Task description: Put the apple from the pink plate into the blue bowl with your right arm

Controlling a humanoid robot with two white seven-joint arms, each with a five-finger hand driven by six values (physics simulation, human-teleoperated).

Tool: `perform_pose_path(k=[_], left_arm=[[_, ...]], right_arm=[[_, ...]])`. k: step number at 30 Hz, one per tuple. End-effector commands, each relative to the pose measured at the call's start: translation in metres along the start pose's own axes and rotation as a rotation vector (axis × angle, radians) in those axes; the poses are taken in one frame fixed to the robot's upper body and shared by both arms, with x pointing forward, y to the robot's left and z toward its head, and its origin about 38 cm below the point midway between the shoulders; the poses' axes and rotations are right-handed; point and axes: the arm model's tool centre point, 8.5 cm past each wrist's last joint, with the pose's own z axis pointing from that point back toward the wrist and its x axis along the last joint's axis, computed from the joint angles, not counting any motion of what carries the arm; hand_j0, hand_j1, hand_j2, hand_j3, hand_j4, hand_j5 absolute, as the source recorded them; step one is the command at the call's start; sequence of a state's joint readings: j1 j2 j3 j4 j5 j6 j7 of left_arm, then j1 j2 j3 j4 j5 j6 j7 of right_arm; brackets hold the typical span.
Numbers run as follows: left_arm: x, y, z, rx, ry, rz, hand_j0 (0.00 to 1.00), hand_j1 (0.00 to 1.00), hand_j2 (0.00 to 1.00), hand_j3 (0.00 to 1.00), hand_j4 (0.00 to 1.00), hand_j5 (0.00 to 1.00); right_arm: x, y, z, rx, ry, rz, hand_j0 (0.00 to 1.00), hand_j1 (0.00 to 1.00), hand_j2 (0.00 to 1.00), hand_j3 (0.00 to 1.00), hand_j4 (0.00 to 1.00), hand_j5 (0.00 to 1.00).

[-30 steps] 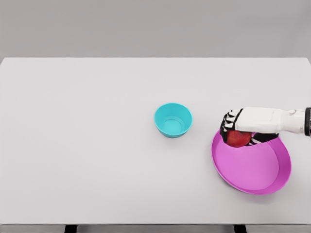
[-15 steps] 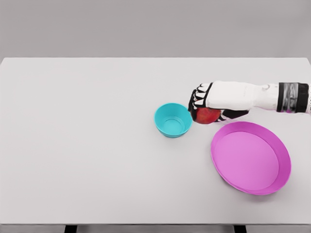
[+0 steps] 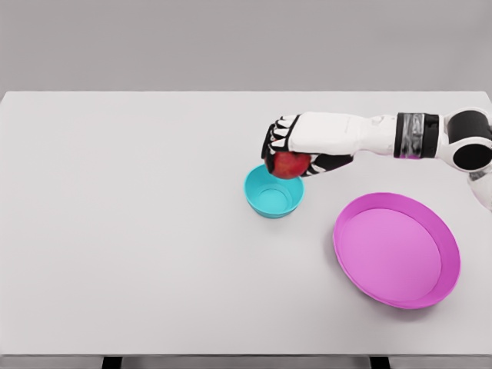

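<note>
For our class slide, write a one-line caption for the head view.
Right hand holds the red apple over the blue bowl; the pink plate sits bare on the white table.

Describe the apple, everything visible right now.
The apple is red, round and smooth with a dull sheen; no stem or blemish can be made out. Only its lower front shows, since the right hand wraps over its top and far side, dark-jointed white fingers curled around it. It is held in the air above the far rim of the blue bowl, overlapping that rim in the head view. It touches only the hand, and it is well clear of the pink plate.
</note>
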State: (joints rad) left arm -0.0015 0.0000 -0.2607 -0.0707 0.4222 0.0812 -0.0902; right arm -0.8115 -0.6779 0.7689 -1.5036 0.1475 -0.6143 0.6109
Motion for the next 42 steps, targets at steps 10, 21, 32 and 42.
perform_pose_path(k=[10,21,32,42], left_arm=[[0.0,0.0,0.0,0.001,0.0,0.001,1.0,1.0,1.0,1.0,1.0,1.0],[0.0,0.0,0.0,0.0,0.0,0.0,1.0,1.0,1.0,1.0,1.0,1.0],[0.0,0.0,0.0,0.0,0.0,0.0,1.0,1.0,1.0,1.0,1.0,1.0],[0.0,0.0,0.0,0.0,0.0,0.0,1.0,1.0,1.0,1.0,1.0,1.0]], right_arm=[[-0.006,0.014,-0.015,0.02,0.0,-0.039,0.43,0.43,0.43,0.43,0.43,0.43],[-0.004,0.009,-0.013,0.018,-0.001,-0.018,0.85,0.85,0.85,0.85,0.85,0.85],[0.002,0.007,-0.009,0.019,-0.007,0.001,0.91,0.91,0.91,0.91,0.91,0.91],[0.018,-0.016,0.094,0.05,0.117,0.088,1.0,1.0,1.0,1.0,1.0,1.0]])
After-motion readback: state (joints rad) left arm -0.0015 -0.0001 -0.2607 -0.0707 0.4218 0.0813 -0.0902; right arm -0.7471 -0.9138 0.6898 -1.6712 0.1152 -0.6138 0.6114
